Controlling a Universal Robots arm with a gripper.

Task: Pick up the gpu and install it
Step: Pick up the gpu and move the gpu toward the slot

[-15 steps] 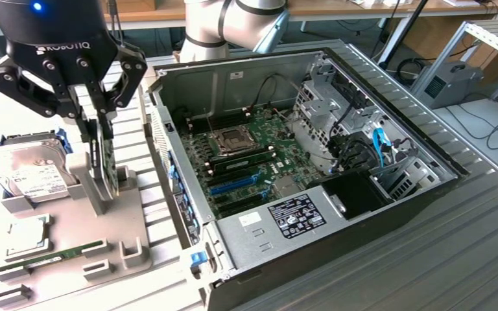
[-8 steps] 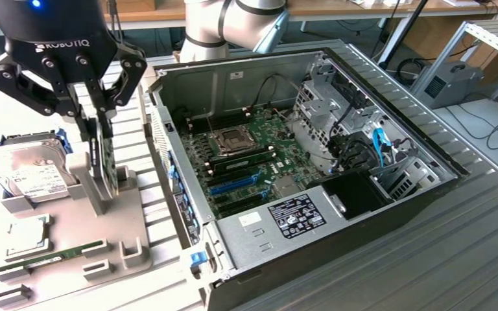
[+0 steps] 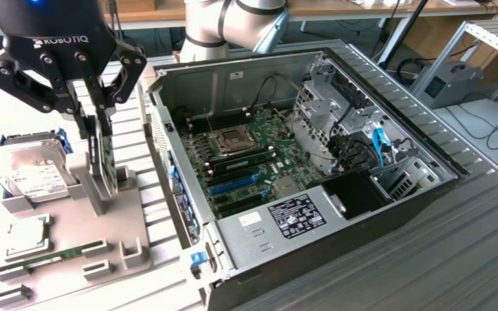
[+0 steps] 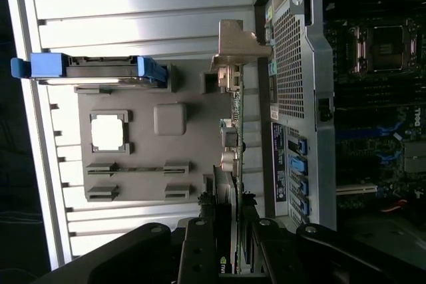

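Gripper (image 3: 96, 126) is clenched on the gpu (image 3: 104, 165), w/ one finger on each flat side of the card near its top edge. Gpu stands upright on edge, at the exterior view's left, close beside the pc case (image 3: 404, 123). Its lower end is down at a post of the grey holder (image 3: 124, 240); can't tell if it's fully seated there or just clear of it.

Wrist view: gpu (image 4: 229, 131) is seen edge-on, running away from the gripper (image 4: 229, 237), w/ its metal bracket (image 4: 236, 44) at the far end. The pc case (image 4: 293, 64) side wall is just beside it.

Other parts on the grey holder:
- hdd (image 3: 28, 168) w/ white label, to the exterior view's left of the gpu, tilted in its cradle.
- cpu (image 3: 26, 236), nearer the camera than the hdd, lying flat.
- ram stick (image 3: 54, 254), green, lying near the cpu.

Pc case lies open on the ribbed metal worktop (image 3: 404, 259) at the exterior view's right. The mobo (image 3: 249, 155) is exposed, w/ blue slots on its near side.
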